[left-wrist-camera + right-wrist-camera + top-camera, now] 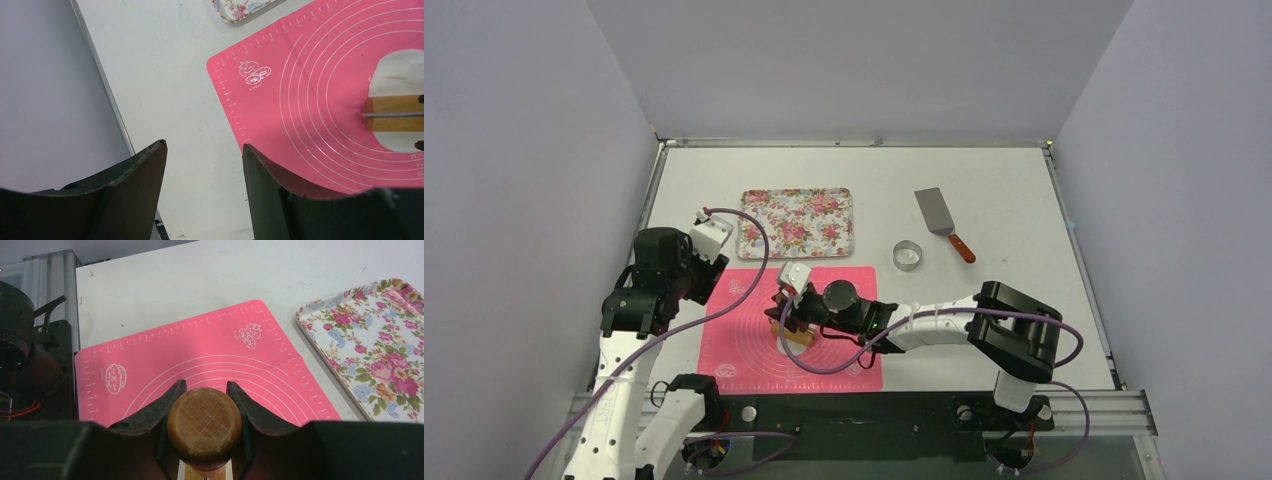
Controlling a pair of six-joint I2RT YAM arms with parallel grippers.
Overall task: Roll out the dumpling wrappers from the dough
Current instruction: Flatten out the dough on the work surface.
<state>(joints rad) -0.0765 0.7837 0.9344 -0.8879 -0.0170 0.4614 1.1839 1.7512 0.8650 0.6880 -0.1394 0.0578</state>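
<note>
Dough [400,70] under rolling pin [395,105] sits well inside mat [300,100] edges.

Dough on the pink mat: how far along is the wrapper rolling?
Done: the dough lies flattened on the pink mat. In hand: the right gripper clamps the rolling pin across it. Left: no wrappers visible; ring cutter sits apart, floral tray bare, left gripper open.

Jaws spread over table [165,75]; rolling pin [395,114] on dough [397,62], pink mat [310,100].
</note>
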